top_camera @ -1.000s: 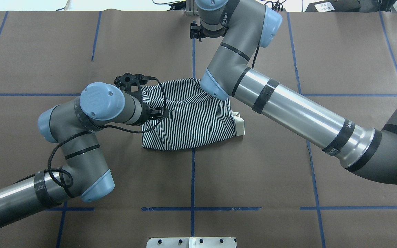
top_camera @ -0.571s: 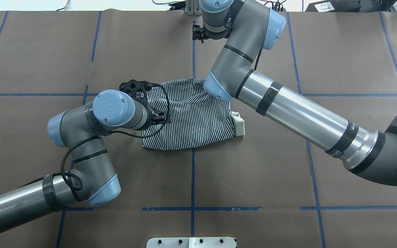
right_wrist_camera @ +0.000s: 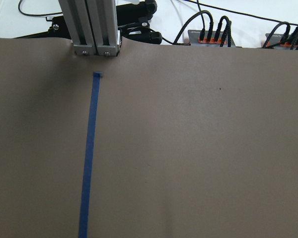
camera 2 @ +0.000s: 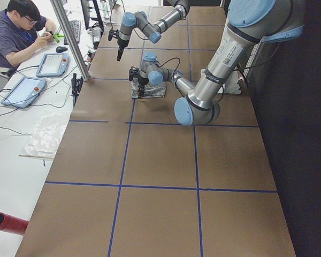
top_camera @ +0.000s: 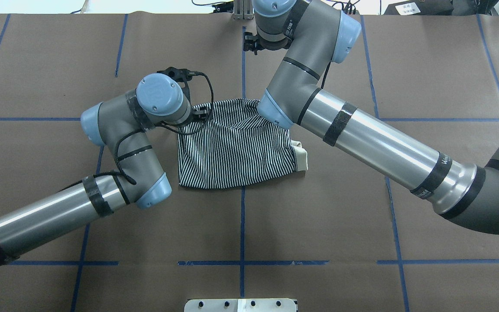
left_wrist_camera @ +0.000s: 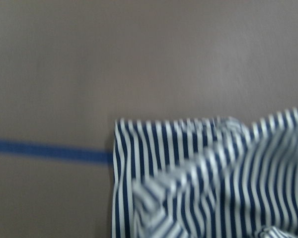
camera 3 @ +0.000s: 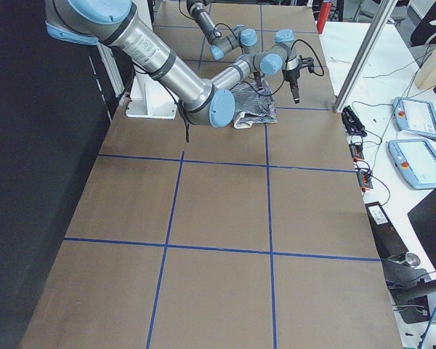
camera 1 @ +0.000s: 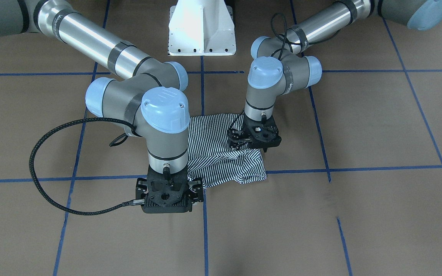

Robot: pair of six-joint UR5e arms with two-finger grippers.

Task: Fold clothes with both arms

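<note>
The striped shirt (top_camera: 236, 151) lies folded in a compact rectangle at the table's middle, with its cream collar (top_camera: 302, 156) poking out on the right. It also shows in the front view (camera 1: 221, 153) and, blurred, in the left wrist view (left_wrist_camera: 213, 183). My left gripper (camera 1: 249, 143) points down over the shirt's far left corner; its jaws look spread and hold no cloth. In the overhead view the wrist mostly hides the left gripper (top_camera: 193, 113). My right gripper (camera 1: 166, 199) hangs open and empty above bare table beyond the shirt's far edge (top_camera: 251, 43).
The white pedestal base (camera 1: 202, 30) stands at the robot's side. An aluminium post (right_wrist_camera: 94, 25) and cables line the far table edge. An operator (camera 2: 21, 32) sits at a side bench with tablets. Blue tape lines cross the brown table cover.
My left wrist has swung from above the shirt's left part toward the far side, to its far left corner. My right arm has hardly moved. The shirt lies much as before.
</note>
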